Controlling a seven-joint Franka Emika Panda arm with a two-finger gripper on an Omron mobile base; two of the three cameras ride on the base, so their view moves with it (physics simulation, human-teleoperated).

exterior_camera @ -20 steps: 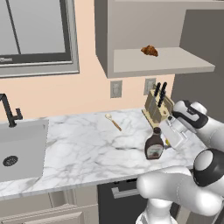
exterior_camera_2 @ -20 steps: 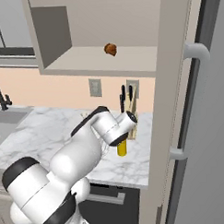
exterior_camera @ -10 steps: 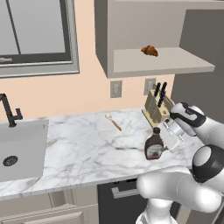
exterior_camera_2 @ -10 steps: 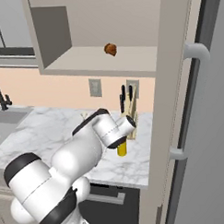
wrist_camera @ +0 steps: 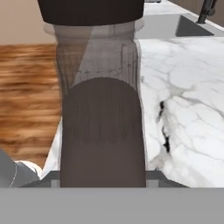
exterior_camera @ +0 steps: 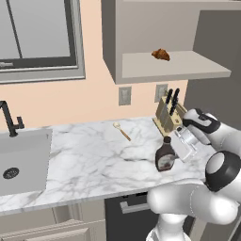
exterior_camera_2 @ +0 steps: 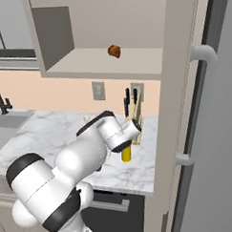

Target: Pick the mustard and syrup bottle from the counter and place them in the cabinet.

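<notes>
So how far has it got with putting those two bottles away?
Nothing is finished: the cabinet shelf holds just a croissant. In hand: the end effector looks closed around the syrup bottle, which stands on the counter, not yet lifted. Left: shelve it, then fetch the mustard beside the knife block.

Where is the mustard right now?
In the right base view the mustard stands upright on the counter near its right end, in front of the knife block, its top hidden behind the robot's wrist.
</notes>
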